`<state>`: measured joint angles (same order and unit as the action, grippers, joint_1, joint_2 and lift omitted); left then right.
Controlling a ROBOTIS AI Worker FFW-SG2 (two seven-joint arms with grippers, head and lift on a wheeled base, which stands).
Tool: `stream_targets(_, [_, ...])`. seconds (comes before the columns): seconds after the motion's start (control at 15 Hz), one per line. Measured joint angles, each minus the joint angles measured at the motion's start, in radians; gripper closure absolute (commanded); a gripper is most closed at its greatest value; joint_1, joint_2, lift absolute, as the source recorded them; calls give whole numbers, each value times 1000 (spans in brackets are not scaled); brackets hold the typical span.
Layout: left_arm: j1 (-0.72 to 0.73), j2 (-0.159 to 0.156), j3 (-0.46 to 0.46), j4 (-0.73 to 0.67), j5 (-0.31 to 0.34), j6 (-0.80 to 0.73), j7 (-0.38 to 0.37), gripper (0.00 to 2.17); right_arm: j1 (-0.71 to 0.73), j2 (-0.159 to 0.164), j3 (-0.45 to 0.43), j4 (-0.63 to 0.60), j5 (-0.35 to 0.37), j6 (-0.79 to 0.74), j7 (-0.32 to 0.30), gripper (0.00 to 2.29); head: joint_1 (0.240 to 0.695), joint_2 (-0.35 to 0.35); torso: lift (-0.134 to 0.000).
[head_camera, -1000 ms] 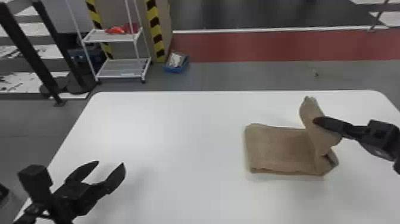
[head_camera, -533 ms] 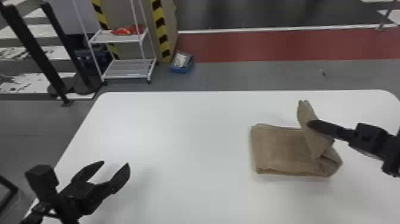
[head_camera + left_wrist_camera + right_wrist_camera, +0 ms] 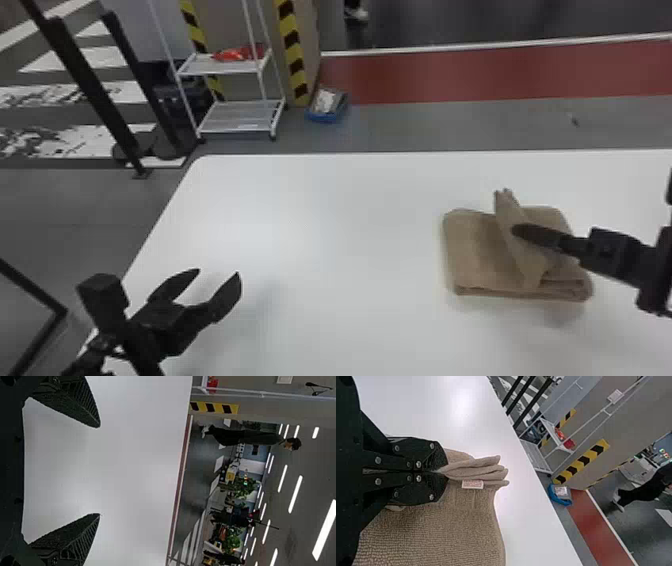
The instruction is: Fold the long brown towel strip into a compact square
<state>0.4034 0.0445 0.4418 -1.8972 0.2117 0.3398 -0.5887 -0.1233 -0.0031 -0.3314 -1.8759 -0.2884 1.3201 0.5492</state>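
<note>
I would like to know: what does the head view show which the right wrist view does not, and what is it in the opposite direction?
Head view: the black left claw, fingers apart over the flat white table, and the near-side folds of the brown cloth towel.
Right wrist view: the small white label on the towel, next to layered edges beyond the black right claw.
Both: the towel, the table, the right claw holding the towel, the white shelf rack.

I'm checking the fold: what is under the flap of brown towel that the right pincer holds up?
Under the raised flap, flatter layers of the brown towel show, lying on the white table. What the flap and the right pincer cover cannot be seen.
</note>
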Motion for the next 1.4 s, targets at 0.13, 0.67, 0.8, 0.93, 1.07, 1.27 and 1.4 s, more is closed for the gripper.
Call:
stream_targets(0.13, [0,0,0,1,0,0,0,87,6,0,14,9,-2,-3,5,775,695,192,-125])
stream_targets(0.67, [0,0,-3,6,-1,-3,1,87,35,0,18,28,-69,-44,58,70,695,217,-125])
stream_targets(0.8, [0,0,-3,7,-1,-3,2,87,37,0,-2,29,-105,-49,66,76,695,220,-125])
stream_targets(0.93, [0,0,-4,8,-2,-3,2,87,34,0,-28,29,-119,-67,52,417,695,210,-125])
stream_targets(1.07, [0,1,-3,9,-2,-6,1,87,15,0,-64,30,-118,-82,44,1622,695,179,-125])
stream_targets(1.27, [-2,2,-2,15,-2,-9,1,87,-3,0,-102,25,-71,-105,29,2125,695,150,-125])
stream_targets(1.4, [-7,2,-3,21,-2,-9,1,87,-2,0,-83,5,26,-113,-4,2125,695,117,-125])
